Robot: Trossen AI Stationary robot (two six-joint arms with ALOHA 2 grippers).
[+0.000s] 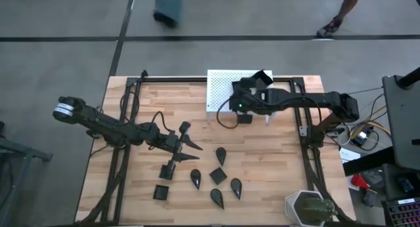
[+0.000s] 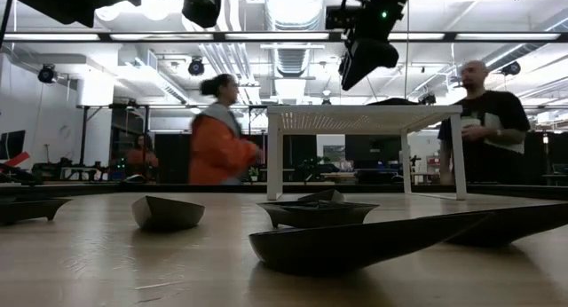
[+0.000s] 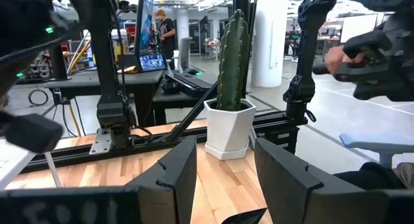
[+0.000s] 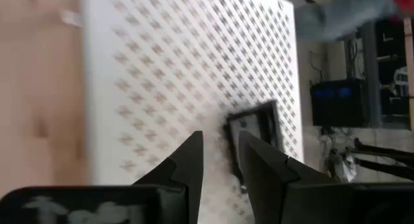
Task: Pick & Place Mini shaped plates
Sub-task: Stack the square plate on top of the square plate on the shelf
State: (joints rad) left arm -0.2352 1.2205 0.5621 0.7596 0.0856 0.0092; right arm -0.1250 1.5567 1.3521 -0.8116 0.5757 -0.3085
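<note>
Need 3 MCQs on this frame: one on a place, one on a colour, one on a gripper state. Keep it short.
1. Where does the square plate ahead of the right gripper lie?
A. on the white stand
B. in the plant pot
C. on the floor

2. What colour are the mini plates on the table?
A. white
B. black
C. green

3. What state is the left gripper in?
A. open and empty
B. shut on a teardrop plate
C. shut on the cactus

Answers:
1. A: in the right wrist view the square plate rests on the perforated top of the white stand, just past the right gripper, whose fingers are apart.
2. B: each one, such as the teardrop plate, is glossy black against the wood.
3. A: the left gripper shows a clear gap between its fingers, with nothing in it.
</note>
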